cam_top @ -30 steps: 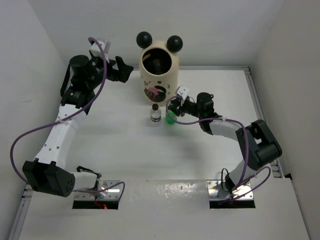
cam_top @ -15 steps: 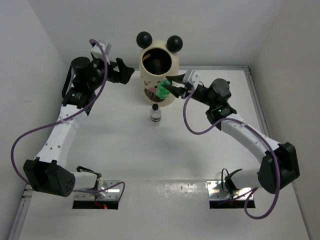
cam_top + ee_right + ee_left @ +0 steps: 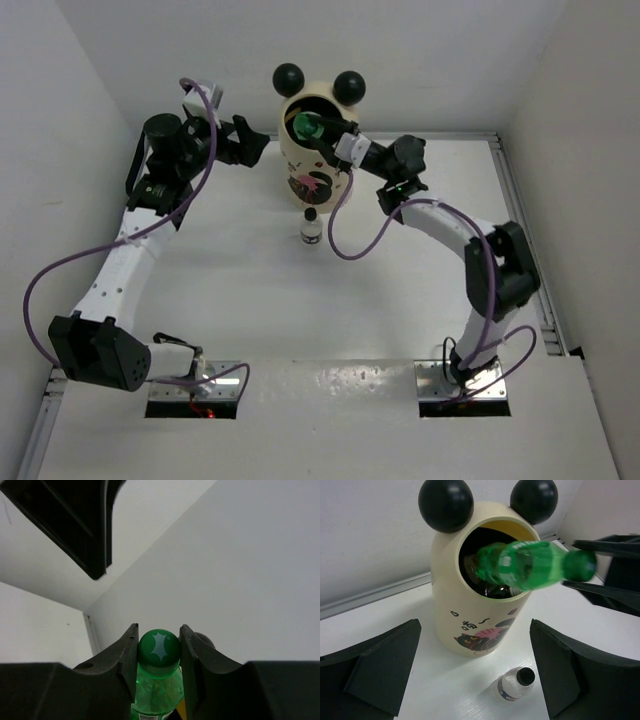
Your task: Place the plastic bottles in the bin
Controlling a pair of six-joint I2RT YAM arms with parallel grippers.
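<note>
Green bottle [image 3: 306, 125], overhead: my right gripper [image 3: 324, 129] clamps it sideways over the mouth of the bin [image 3: 318, 178]; my left gripper [image 3: 250, 140] gapes left of the bin. Left wrist: clear bottle [image 3: 515, 685] stands near the bin. Right wrist: fingers [image 3: 126, 656] pinch its green cap [image 3: 159, 647].

The mouth of the bin [image 3: 300, 165] is barred to you: the green bottle [image 3: 307, 125], pinched by the right gripper [image 3: 330, 133], lies across it, with black ears [image 3: 289, 76] behind. A clear bottle [image 3: 312, 228] stands just before the bin; the desk [image 3: 250, 290] on either side of it gives passage.
</note>
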